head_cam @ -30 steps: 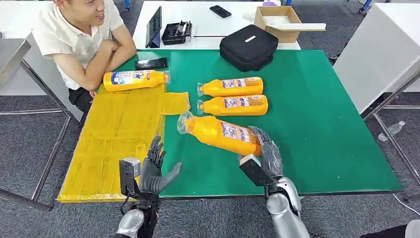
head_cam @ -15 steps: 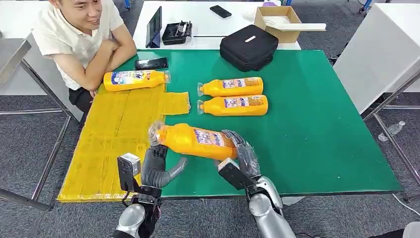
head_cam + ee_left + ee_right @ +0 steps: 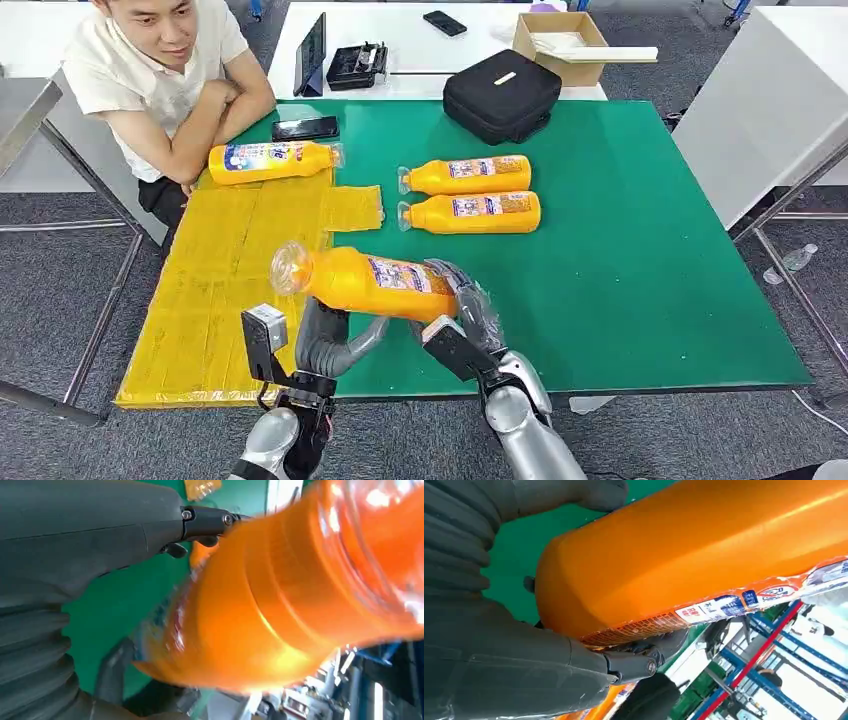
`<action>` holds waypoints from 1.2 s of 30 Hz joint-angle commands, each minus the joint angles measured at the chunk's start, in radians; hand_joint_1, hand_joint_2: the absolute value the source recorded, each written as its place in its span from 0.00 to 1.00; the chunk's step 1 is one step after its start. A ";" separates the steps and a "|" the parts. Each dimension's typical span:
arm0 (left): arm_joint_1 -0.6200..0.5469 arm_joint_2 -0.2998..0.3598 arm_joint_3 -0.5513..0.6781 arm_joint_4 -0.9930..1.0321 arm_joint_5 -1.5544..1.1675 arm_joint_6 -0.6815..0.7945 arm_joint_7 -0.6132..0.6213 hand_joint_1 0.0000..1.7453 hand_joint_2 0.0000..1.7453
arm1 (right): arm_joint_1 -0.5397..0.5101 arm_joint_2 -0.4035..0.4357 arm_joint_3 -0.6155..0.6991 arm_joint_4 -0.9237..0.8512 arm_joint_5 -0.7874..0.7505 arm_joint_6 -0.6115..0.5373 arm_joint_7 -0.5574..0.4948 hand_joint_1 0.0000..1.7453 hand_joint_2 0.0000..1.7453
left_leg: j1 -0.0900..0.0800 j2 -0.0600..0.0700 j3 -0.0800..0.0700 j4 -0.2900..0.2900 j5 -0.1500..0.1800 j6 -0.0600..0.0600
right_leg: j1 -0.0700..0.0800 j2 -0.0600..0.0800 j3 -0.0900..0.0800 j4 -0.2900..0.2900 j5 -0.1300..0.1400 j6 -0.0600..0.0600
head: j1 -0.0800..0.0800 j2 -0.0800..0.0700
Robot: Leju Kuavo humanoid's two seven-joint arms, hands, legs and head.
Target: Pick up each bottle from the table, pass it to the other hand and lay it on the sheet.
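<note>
My right hand [image 3: 462, 306] grips the base end of an orange bottle [image 3: 372, 284] and holds it tilted above the table's front edge, cap end raised over the edge of the yellow sheet [image 3: 240, 262]. In the right wrist view the bottle [image 3: 704, 555] lies across my right hand [image 3: 509, 660]. My left hand [image 3: 325, 342] sits right under the bottle's shoulder, fingers behind it and thumb spread. Up close the bottle [image 3: 300, 605] lies just past my left hand [image 3: 80, 550]. One more bottle [image 3: 270, 160] lies at the sheet's far end. Two bottles [image 3: 468, 176] [image 3: 475, 212] lie on the green table [image 3: 640, 260].
A person [image 3: 160, 70] leans on folded arms at the table's far left corner. A phone [image 3: 305, 128] and a black bag [image 3: 500, 95] lie at the far edge. Behind, a white table carries a cardboard box [image 3: 560, 40] and a black tray [image 3: 357, 65].
My right hand has carried the bottle left, from over the green table to above my left hand. My left hand has risen slightly under it.
</note>
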 commanded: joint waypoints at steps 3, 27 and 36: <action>-0.045 -0.044 -0.028 0.039 0.012 -0.021 -0.001 0.00 1.00 | -0.067 -0.006 0.031 0.119 -0.011 0.010 0.000 1.00 1.00 | 0.000 0.001 0.000 0.000 0.000 0.000 | 0.001 0.000 0.001 0.000 0.000 -0.002 | 0.000 0.000; -0.078 -0.044 -0.004 0.044 0.043 0.002 -0.027 0.00 1.00 | -0.085 0.004 0.127 0.187 -0.009 0.013 -0.011 1.00 1.00 | 0.001 0.000 0.001 0.001 -0.001 0.000 | 0.001 -0.001 0.001 0.000 -0.001 -0.003 | 0.000 0.000; -0.109 -0.044 0.046 0.084 -0.054 0.131 -0.076 0.00 1.00 | -0.078 0.024 0.182 0.139 -0.025 0.024 -0.010 1.00 1.00 | 0.001 0.001 0.002 0.002 -0.001 0.000 | 0.002 -0.001 0.002 0.001 -0.001 -0.005 | 0.000 0.000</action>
